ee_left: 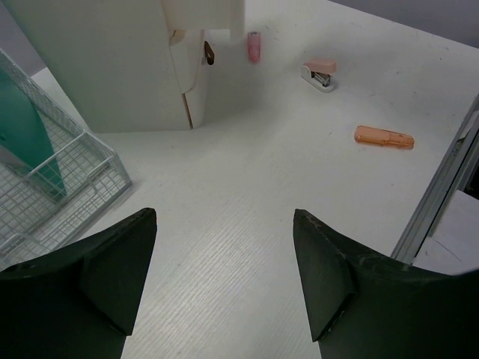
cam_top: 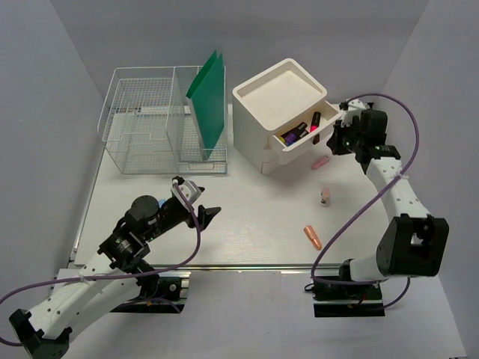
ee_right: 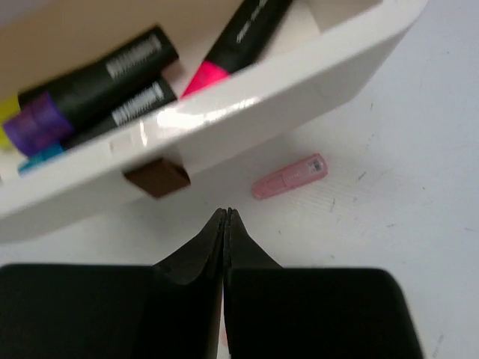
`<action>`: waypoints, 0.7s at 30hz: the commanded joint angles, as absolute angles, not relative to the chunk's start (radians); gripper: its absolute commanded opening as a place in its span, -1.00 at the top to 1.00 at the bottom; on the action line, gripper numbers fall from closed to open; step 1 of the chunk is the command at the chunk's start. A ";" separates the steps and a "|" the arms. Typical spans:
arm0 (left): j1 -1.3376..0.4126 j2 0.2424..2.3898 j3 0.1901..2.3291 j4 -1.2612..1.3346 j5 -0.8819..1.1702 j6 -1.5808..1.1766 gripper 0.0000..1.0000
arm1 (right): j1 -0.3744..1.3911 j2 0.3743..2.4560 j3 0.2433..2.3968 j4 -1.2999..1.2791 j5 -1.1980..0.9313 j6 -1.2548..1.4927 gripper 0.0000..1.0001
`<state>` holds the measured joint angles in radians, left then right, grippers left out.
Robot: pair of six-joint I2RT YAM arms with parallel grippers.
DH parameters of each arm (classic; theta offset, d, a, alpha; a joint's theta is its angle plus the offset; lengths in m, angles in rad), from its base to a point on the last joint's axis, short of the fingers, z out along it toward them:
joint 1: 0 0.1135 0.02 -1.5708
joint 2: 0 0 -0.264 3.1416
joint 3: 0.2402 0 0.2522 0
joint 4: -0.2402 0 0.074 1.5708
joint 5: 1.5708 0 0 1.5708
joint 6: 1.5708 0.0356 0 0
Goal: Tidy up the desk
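The desk (cam_top: pixel 247 224) is a white tabletop with a metal rail (ee_left: pixel 438 194) along its near edge. My left gripper (cam_top: pixel 196 200) hovers open over its left-middle, and the left wrist view shows only bare desk between the jaws of this gripper (ee_left: pixel 224 217). My right gripper (cam_top: pixel 334 140) is shut on nothing, just in front of the open drawer (cam_top: pixel 303 134) of the white drawer box (cam_top: pixel 277 97). In the right wrist view this gripper (ee_right: pixel 226 213) points below the drawer's brown handle (ee_right: pixel 157 178). Several markers (ee_right: pixel 112 82) lie in the drawer (ee_right: pixel 247 105).
A small pink capped item (cam_top: pixel 321 161) lies right of the drawer, seen close to the right gripper (ee_right: pixel 290 176). A small pink-and-white stapler (cam_top: pixel 325 197) and an orange item (cam_top: pixel 312 236) lie nearer the rail. A wire basket (cam_top: pixel 142 127) holding a green folder (cam_top: pixel 209 97) stands at the back left.
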<state>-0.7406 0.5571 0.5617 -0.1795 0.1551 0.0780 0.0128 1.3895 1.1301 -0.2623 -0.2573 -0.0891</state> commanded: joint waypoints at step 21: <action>-0.736 0.548 0.568 -0.184 0.152 0.072 -0.67 | 0.026 1.697 1.472 -0.172 -0.417 0.169 1.00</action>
<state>-0.7406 0.5423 0.5617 -0.1799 0.1535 0.0780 0.0059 1.6783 1.3964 -0.2367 -0.3004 0.1341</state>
